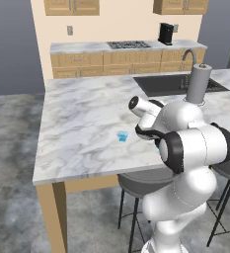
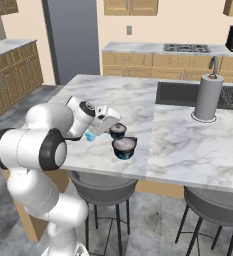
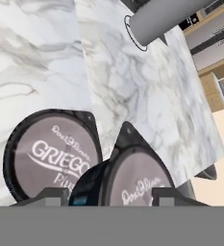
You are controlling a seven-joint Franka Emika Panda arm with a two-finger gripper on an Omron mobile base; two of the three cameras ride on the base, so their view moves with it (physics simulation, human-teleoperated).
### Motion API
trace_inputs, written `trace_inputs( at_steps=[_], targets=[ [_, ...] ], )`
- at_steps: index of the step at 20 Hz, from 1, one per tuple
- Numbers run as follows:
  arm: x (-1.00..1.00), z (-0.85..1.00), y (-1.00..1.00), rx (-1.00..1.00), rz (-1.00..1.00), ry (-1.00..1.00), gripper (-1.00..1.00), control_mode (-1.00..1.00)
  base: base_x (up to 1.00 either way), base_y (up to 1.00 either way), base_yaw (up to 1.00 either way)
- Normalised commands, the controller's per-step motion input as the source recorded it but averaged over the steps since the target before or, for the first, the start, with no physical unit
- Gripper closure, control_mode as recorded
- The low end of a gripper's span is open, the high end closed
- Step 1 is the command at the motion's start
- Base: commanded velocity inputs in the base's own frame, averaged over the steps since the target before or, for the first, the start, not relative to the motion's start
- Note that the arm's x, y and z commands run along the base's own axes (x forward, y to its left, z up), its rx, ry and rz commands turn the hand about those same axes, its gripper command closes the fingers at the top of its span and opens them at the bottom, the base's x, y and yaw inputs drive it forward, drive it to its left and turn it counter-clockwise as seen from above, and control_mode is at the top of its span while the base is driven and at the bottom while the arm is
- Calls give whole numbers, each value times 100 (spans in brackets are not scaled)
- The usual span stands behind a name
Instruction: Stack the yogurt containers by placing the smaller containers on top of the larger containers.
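Note:
In the right base view my gripper (image 2: 116,126) reaches down over the marble island (image 2: 188,145) onto the small dark yogurt tub (image 2: 119,132). In the hand view its fingertips (image 3: 51,194) flank that grey-topped tub (image 3: 137,180) tightly, shut on it. I cannot tell whether it is lifted. The wider dark-blue tub (image 2: 124,147) sits right beside it, nearer the front edge, and its printed lid (image 3: 53,156) lies left of the held tub. The tiny pale-blue cup (image 1: 122,136) stands apart on the counter, partly behind my arm (image 2: 90,136).
A grey paper-towel roll (image 2: 208,97) stands upright to the right near the sink (image 1: 171,84). Stools (image 2: 100,187) are tucked under the island's front edge, close to the tubs. Bare marble (image 1: 82,123) stretches to the left.

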Motion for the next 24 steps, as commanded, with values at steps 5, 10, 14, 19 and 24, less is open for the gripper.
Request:
trace_inputs(
  at_steps=[5,10,14,19,24],
  targets=[
    [1,-12,-5,0,-2,0,100,-100,0,0,0],
    [4,-14,0,0,-1,0,100,-100,0,0,0],
    [8,-11,-3,0,0,0,100,-100,0,0,0],
    [7,-14,-13,0,0,0,100,-100,0,0,0],
    [5,-13,-14,0,0,0,100,-100,0,0,0]
  ],
)
